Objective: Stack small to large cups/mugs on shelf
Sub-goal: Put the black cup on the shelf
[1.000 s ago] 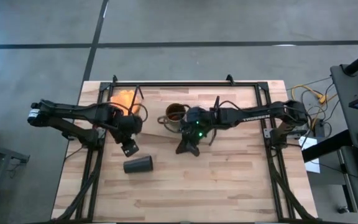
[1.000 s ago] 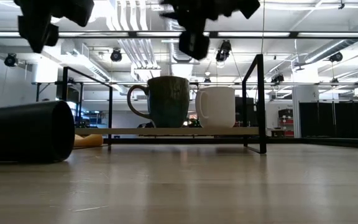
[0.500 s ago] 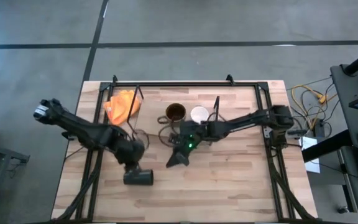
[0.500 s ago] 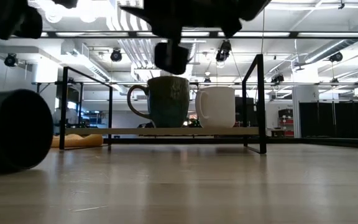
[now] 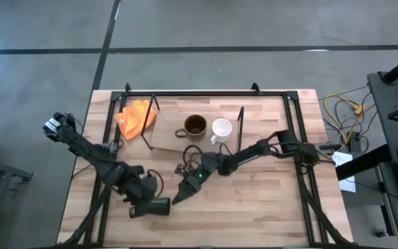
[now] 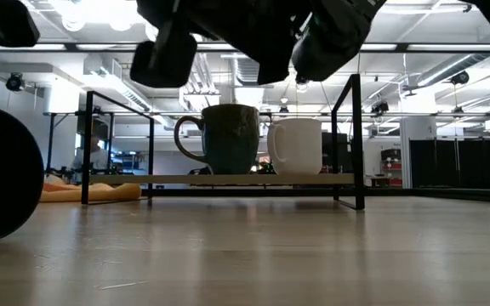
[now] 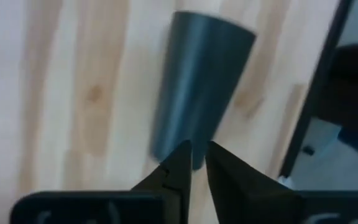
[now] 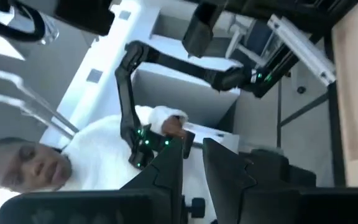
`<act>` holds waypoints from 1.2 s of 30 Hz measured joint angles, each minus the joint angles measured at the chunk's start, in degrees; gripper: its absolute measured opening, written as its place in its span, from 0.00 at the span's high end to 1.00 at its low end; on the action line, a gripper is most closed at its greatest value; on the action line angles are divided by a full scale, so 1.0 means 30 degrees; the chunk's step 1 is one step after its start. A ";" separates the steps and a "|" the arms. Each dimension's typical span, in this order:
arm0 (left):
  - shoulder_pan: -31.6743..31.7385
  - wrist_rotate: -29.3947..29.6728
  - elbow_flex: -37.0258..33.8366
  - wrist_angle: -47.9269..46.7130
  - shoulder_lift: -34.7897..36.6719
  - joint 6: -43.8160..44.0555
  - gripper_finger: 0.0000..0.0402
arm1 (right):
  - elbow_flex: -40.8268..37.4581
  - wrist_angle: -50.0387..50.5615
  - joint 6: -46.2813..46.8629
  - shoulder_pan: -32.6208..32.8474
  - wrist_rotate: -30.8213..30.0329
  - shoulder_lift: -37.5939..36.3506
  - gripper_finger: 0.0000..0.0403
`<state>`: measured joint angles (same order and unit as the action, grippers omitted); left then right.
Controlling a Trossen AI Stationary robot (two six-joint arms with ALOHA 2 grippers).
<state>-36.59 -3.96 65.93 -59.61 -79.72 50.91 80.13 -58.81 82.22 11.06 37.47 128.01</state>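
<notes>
A dark grey cup (image 5: 159, 205) lies on its side on the tabletop near the near-left part, and no handle shows on it; it fills the left edge of the low view (image 6: 2, 174). My left gripper (image 5: 141, 198) is shut, with its tips over this cup (image 7: 194, 93). My right gripper (image 5: 180, 196) is slightly open and hovers just right of the cup, touching nothing. The brown mug (image 5: 195, 125) and the white mug (image 5: 221, 128) stand upright side by side on the light-wood shelf board (image 5: 168, 135). My left gripper (image 7: 196, 163) comes slanting down with its shut fingertips (image 7: 180, 158) over the dark cup's end (image 7: 166, 149). The cup lies on its side on the table. I cannot tell whether the tips touch it.
An orange cloth (image 5: 135, 116) lies at the shelf's left end, by its black wire frame (image 5: 150, 111). Black frame rails (image 5: 102, 180) run along the table's left and right sides. Bare tabletop (image 5: 254, 207) stretches over the near right. A person shows in the right wrist view (image 8: 23, 168).
My left gripper has swung from near the shelf's left end toward the table's near edge and slightly down, to a place above the dark cup. The cup has rolled toward the near edge, still on its side. My right gripper has moved from beside the brown mug toward the near-left, close to the cup.
</notes>
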 joint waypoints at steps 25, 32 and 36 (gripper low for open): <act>-0.0980 -0.1527 -0.0007 0.2024 -0.3483 0.1322 0.98 | -0.0033 1.1804 -0.3770 0.3152 -1.6603 -0.0768 0.85; -0.0835 0.1705 -0.0007 -0.3547 -0.3449 0.1424 0.98 | -0.0041 1.2120 -0.5151 0.1613 -1.7361 -0.0768 0.85; -0.0406 0.4302 -0.0104 -0.6314 -0.3346 0.1186 0.98 | -0.0033 1.1263 -0.6001 0.0211 -1.6124 -0.0701 0.85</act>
<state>-37.81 8.95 65.62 -78.55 -89.76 54.47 80.03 -25.02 64.22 11.70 -10.90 125.91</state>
